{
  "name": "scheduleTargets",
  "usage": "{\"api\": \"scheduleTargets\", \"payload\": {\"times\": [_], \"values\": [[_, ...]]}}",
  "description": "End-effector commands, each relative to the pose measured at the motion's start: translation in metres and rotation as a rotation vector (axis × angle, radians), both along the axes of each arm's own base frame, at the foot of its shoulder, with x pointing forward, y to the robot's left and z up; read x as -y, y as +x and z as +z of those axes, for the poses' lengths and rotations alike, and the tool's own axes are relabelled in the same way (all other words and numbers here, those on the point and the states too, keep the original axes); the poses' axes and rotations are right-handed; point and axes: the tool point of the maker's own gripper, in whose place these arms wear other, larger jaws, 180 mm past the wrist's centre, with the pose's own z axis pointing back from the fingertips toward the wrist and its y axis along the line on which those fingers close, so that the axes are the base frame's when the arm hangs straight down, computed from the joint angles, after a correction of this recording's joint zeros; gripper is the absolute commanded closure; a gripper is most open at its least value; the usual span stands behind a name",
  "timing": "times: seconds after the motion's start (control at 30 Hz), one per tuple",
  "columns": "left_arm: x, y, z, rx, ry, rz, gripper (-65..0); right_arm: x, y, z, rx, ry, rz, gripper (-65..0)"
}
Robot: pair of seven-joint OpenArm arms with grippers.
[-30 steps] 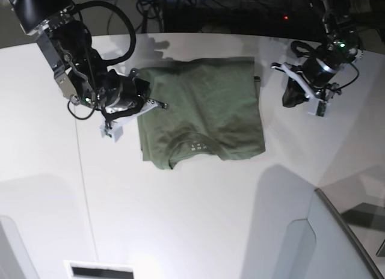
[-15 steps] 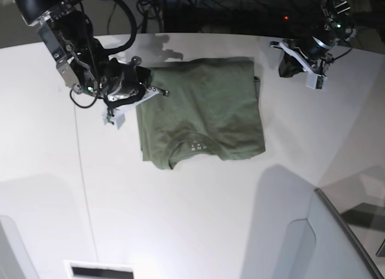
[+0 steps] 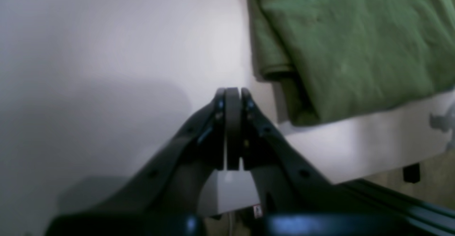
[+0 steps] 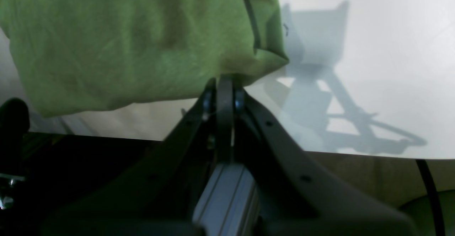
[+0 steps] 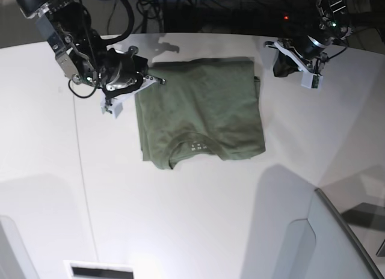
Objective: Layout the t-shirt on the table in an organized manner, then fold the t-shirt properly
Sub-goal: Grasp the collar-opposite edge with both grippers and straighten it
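- Two claws are clenched on nothing: the right gripper (image 4: 225, 86) sits at the far left corner of the t-shirt (image 5: 201, 113), the left gripper (image 3: 233, 97) beside its right edge, likely clearing off.
- The t-shirt lies folded, collar toward the camera, on the table (image 5: 180, 219).
- Both arms have retreated toward the table's far edge since earlier.

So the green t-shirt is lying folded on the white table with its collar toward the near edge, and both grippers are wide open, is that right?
Not quite. The t-shirt is folded on the table, collar nearest, but both grippers are shut: the wrist views show the left gripper and the right gripper with jaws pressed together.
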Motion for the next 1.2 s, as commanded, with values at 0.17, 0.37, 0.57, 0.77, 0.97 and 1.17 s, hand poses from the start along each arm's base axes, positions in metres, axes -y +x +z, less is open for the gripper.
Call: {"api": "scheduleTargets", "payload": {"times": [0.17,0.37,0.57,0.77,0.97,1.17], "values": [[0.033,0.005,0.028,0.188,-0.07,-0.068,0.0,-0.027,0.006,0.039,0.109,0.077,0.08,0.0],[0.061,0.022,0.042,0.239,-0.093,-0.166,0.0,-0.057,0.008,0.05,0.164,0.085,0.233,0.0],[0.1,0.051,0.067,0.332,-0.13,-0.27,0.0,-0.053,0.032,0.035,0.194,0.033,0.204,0.0],[0.134,0.057,0.038,0.259,-0.196,-0.356,0.0,-0.023,0.043,0.001,0.194,-0.075,0.143,0.0],[0.113,0.048,-0.001,0.143,-0.176,-0.347,0.0,0.003,0.036,-0.032,0.143,-0.164,0.11,0.0],[0.103,0.066,0.012,0.19,-0.141,-0.365,0.0,-0.016,0.034,-0.012,0.2,-0.101,0.117,0.0]]}}
